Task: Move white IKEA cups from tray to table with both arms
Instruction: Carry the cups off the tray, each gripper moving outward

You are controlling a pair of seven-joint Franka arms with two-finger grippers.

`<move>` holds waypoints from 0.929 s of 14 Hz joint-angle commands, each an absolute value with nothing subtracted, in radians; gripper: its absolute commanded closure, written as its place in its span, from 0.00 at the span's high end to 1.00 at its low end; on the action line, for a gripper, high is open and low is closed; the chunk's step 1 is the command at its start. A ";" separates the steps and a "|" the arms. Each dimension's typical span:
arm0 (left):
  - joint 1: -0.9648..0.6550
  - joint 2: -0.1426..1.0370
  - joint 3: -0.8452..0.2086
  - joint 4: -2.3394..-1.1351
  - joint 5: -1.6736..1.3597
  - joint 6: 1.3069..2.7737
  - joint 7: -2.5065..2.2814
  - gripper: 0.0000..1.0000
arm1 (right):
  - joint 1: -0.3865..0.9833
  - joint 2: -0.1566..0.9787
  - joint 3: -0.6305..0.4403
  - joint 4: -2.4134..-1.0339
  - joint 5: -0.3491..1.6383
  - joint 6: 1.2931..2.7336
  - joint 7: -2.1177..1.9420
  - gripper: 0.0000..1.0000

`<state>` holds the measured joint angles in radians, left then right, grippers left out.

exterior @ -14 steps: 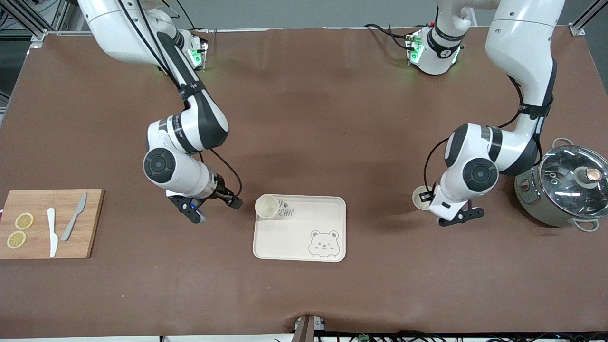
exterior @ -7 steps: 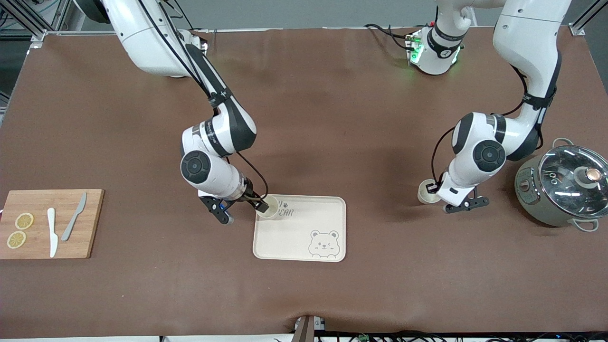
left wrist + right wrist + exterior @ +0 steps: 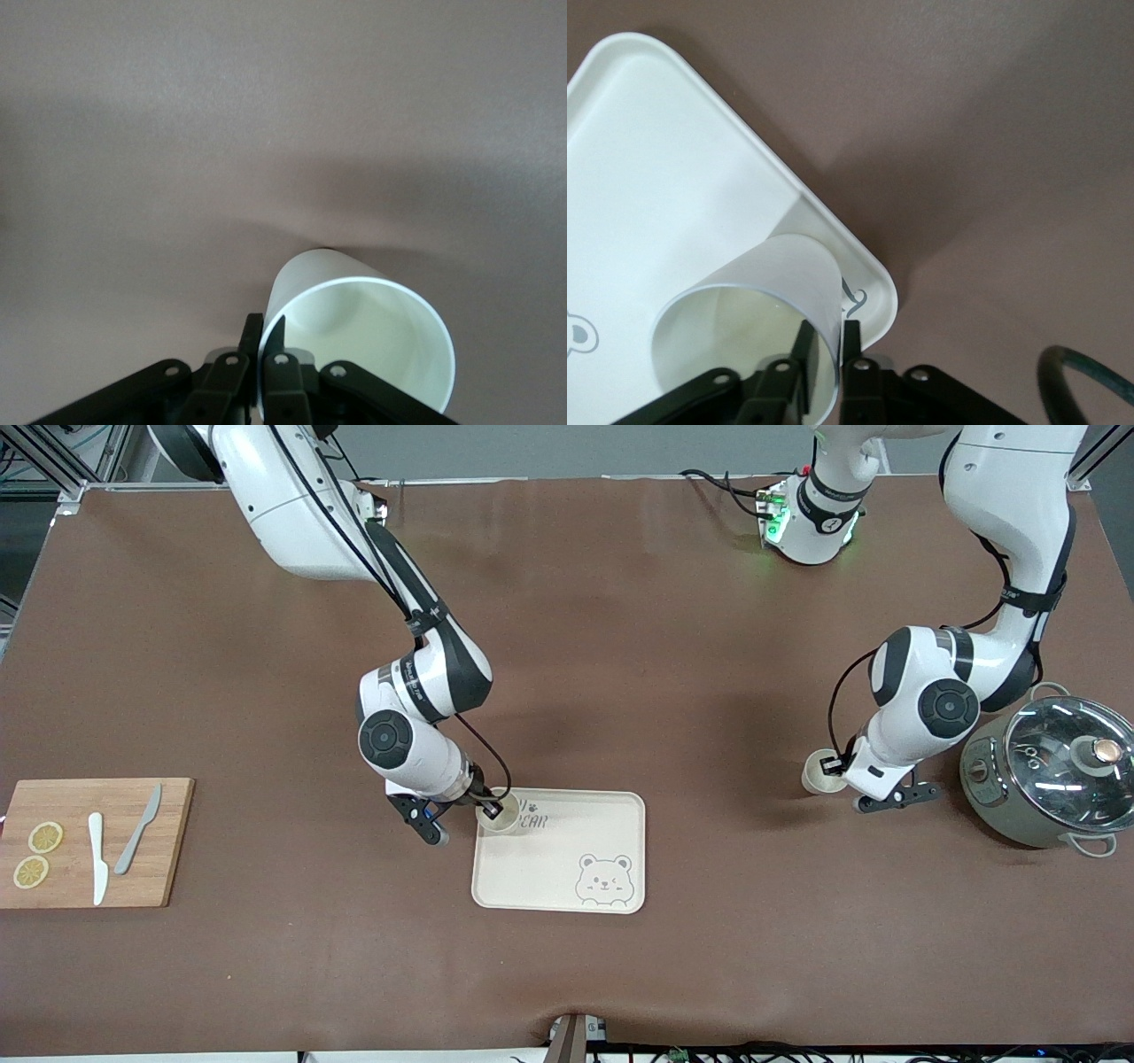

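Right gripper [image 3: 490, 812]: pinches wall of cup on tray [image 3: 496, 815], tray [image 3: 567, 868] corner toward right arm | Left gripper [image 3: 833, 766]: clamps rim of second cup [image 3: 819, 775], over table [image 3: 620, 646] beside pot [image 3: 1050, 775] | Advice: lift straight before traversing; keep cups upright.

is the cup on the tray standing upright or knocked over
Upright. The cup stands in a corner of the tray with its round rim facing up, and the right gripper pinches its wall; the right wrist view shows its open mouth.
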<state>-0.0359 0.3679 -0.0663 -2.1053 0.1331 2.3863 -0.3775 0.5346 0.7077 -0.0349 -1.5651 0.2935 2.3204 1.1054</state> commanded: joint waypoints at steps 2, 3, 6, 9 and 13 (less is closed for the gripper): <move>-0.025 0.308 -0.081 -2.160 0.140 2.396 -0.356 0.00 | 0.543 0.709 -0.049 -1.543 0.305 2.310 1.127 0.00; -0.025 0.307 -0.083 -2.158 0.138 2.404 -0.354 0.00 | 0.535 0.700 -0.049 -1.542 0.302 2.307 1.120 0.00; -0.023 0.316 -0.083 -2.154 0.120 2.453 -0.342 0.00 | 0.506 0.677 -0.051 -1.537 0.298 2.243 1.108 0.00; -0.008 0.345 -0.083 -2.143 0.115 2.509 -0.334 0.00 | 0.496 0.641 -0.054 -1.552 0.273 2.188 1.042 0.00; -0.006 0.377 -0.083 -2.125 0.114 2.523 -0.331 0.00 | 0.434 0.560 -0.054 -1.652 0.272 2.161 0.881 0.00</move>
<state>-0.0177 0.3606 -0.0732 -2.1316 0.1319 2.5078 -0.3568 0.4755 0.6323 -0.0668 -1.5508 0.2861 2.1554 0.9675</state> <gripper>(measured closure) 0.969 0.969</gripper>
